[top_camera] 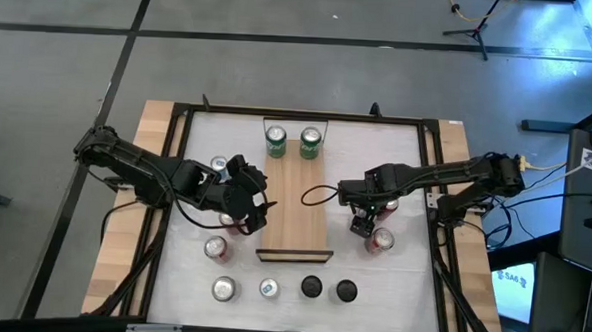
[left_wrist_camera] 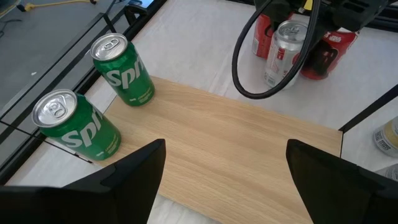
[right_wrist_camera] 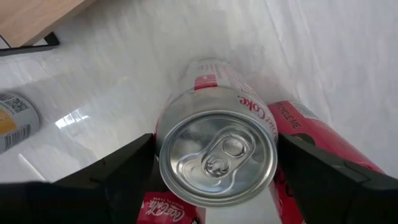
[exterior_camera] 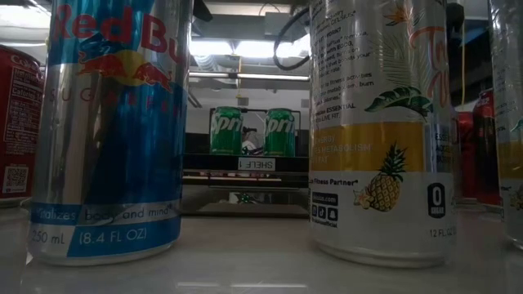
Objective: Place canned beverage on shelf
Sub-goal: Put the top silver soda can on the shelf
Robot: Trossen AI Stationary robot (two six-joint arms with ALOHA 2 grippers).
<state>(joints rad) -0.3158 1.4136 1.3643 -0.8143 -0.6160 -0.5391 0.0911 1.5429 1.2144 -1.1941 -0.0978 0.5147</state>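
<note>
The shelf (top_camera: 296, 206) is a light-wood plank in the table's middle. Two green Sprite cans (top_camera: 275, 140) (top_camera: 310, 142) stand upright at its far end. My left gripper (left_wrist_camera: 225, 149) hangs open above the plank's left part (left_wrist_camera: 236, 143), holding nothing. My right gripper (top_camera: 361, 226) points straight down over a silver Diet Coke can (right_wrist_camera: 217, 155) that stands upright on the white table right of the shelf. The right gripper is open, with one finger on either side of the can's top. Red cans (right_wrist_camera: 317, 134) (top_camera: 387, 203) stand close beside the silver one. My right gripper comes from above, and its fingers (right_wrist_camera: 124, 174) stand close against opposite sides of the Diet Coke can just below its top rim (right_wrist_camera: 163, 143). Whether they touch the can I cannot tell. The can stands upright with its base on the table.
Several cans stand in a row by the table's near edge (top_camera: 223, 288) (top_camera: 346, 289). More stand left of the shelf (top_camera: 219, 166) (top_camera: 215, 248). A Red Bull can (exterior_camera: 114, 131) and a pineapple-print can (exterior_camera: 380, 131) fill the low view. A black cable (left_wrist_camera: 249, 68) loops over the plank's right side.
</note>
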